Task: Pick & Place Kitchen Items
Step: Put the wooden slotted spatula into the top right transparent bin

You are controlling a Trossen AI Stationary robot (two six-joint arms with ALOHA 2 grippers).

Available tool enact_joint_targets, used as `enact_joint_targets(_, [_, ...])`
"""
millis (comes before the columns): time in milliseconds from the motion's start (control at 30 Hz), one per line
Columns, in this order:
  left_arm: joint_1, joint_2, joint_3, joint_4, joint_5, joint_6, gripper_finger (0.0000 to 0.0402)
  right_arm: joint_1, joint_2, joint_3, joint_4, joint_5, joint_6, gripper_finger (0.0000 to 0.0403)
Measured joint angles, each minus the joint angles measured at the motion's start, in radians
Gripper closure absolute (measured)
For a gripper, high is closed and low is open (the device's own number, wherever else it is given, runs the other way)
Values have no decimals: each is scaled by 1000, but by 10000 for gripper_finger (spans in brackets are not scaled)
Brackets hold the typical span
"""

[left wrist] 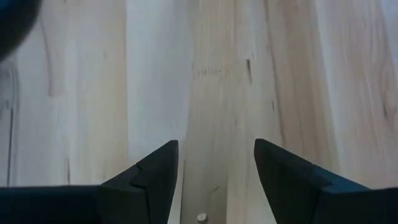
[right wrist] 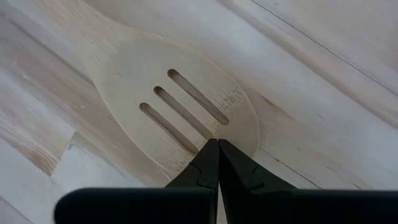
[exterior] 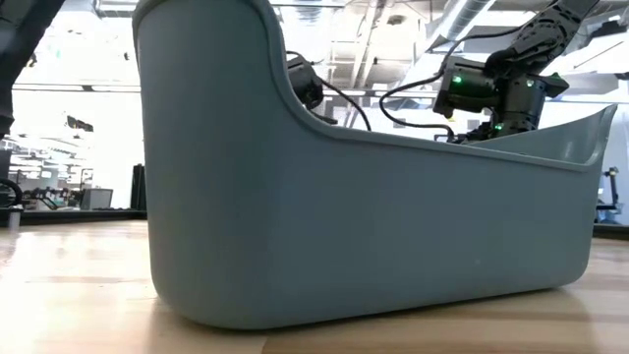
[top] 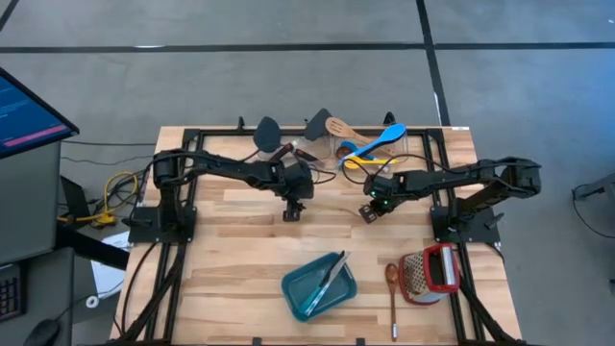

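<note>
My right gripper (right wrist: 217, 158) is pressed together at the blade edge of the pale slotted spatula (right wrist: 180, 106), whose handle runs toward the frame's upper left.

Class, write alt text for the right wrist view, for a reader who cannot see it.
A pale slotted wooden spatula, with three slots in its blade, lies on the light wooden table. The right pincer points at the blade's edge with its two dark fingers pressed together; whether they pinch the blade cannot be told.
</note>
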Motion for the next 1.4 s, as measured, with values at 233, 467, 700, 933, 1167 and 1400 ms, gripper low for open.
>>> enact_joint_targets(233, [0,0,-30,38,0,0,219,0,0,0,9,0,0,403])
enact_joint_targets(467, [0,0,-31,99,0,-51,274,0,0,0,9,0,0,403])
enact_joint_targets(700, [-2,0,-32,94,7,-46,335,0,0,0,8,0,0,403])
enact_joint_targets(933, [-4,0,-46,115,3,-53,329,0,0,0,8,4,0,403])
enact_joint_targets(1167, [-5,0,-65,123,6,-55,344,-1,0,1,12,-8,17,403])
enact_joint_targets(1400, [-3,0,-66,122,-9,-74,343,-7,4,50,-12,-82,19,403])
